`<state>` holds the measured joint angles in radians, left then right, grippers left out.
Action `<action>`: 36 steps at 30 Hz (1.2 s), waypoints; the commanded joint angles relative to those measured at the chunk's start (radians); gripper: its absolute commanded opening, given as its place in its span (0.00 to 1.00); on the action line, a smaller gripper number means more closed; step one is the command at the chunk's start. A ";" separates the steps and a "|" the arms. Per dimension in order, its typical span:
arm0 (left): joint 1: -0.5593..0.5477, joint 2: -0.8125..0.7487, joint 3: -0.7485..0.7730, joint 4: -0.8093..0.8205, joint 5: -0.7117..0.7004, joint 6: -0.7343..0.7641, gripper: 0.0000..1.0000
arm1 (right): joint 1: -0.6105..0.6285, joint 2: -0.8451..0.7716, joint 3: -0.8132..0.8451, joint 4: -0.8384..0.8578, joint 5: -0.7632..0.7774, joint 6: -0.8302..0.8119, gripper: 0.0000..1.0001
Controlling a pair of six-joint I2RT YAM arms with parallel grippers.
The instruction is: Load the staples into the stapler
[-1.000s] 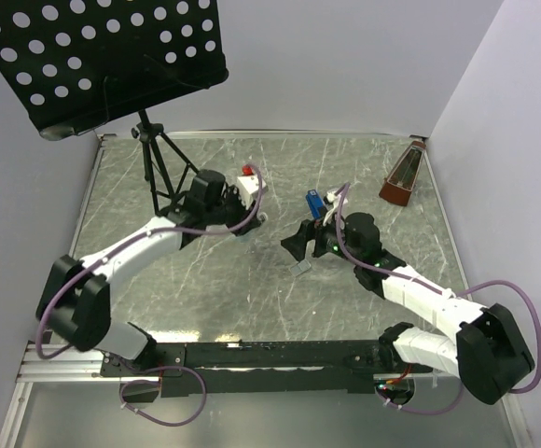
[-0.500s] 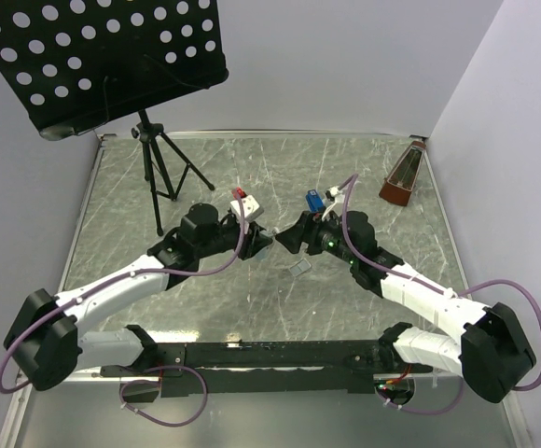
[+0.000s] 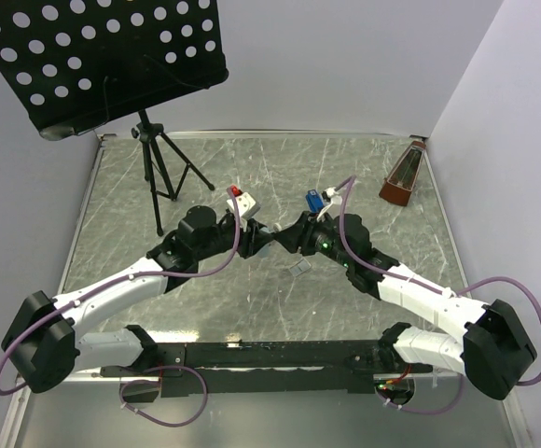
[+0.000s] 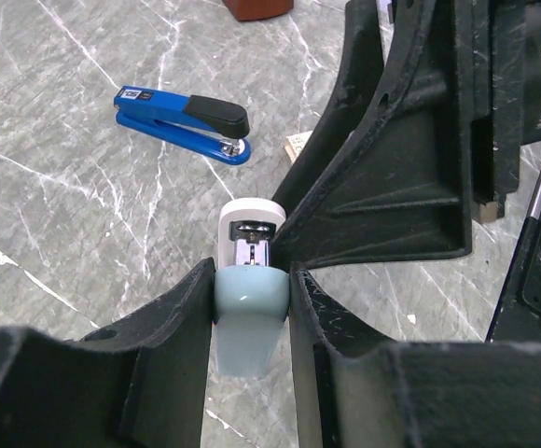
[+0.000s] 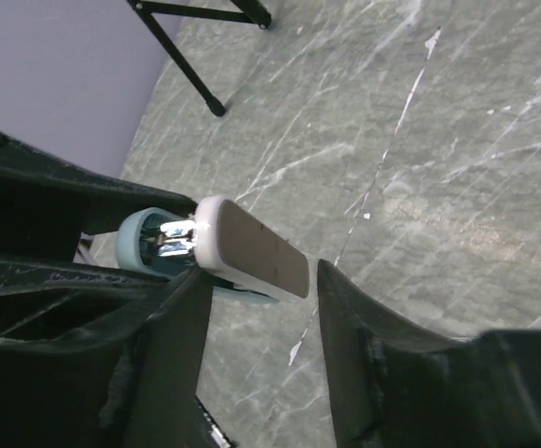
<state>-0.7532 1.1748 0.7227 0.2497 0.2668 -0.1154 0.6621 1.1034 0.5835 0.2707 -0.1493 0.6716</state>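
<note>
Top external view, from the left: the black perforated music stand [image 3: 103,56] rises over the far left corner of the marbled grey table [image 3: 205,299]. My left arm stretches in from that side. My left pincer [image 3: 257,235] meets my right pincer [image 3: 287,237] tip to tip about mid-table. Just nearer my bases than that meeting point lies a small silvery-grey strip, the staples [image 3: 298,269], flat on the table and touched by neither pincer. Beyond my right wrist the dark blue stapler [image 3: 315,200] lies on the table, apart from both pincers. The brown metronome [image 3: 401,179] stands near the far right corner.

Left wrist view: my left pincer is narrowed onto a mini stapler [image 4: 249,317], with both fingers pressed against the sides of its pale teal body. Its white lid points away from me, and bright metal shows under it. My right pincer's black fingers stand at that lid on the right. Farther off, the dark blue stapler lies flat with its black part to the right. A corner of a whitish cardboard box [image 4: 298,145] peeps out just beside it, behind my right pincer.

Right wrist view: my right pincer stands partly spread astride the white lid, which is tilted up off the teal body. One finger is at the lid's edge and a thin gap shows at the other, so I am not clamped on it.
</note>
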 commanded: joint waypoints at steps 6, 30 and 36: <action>-0.026 -0.060 0.012 0.026 0.008 -0.029 0.01 | -0.006 -0.023 -0.013 0.081 0.126 -0.012 0.08; -0.066 -0.444 -0.344 0.399 -0.084 -0.177 0.01 | -0.197 -0.198 -0.315 0.547 0.008 0.523 0.00; -0.118 -0.503 -0.476 0.597 -0.156 -0.257 0.01 | -0.219 -0.191 -0.395 0.708 0.024 0.713 0.00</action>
<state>-0.8394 0.7090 0.2993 0.6395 0.1730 -0.2615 0.4881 0.9161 0.2127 0.7689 -0.2470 1.2083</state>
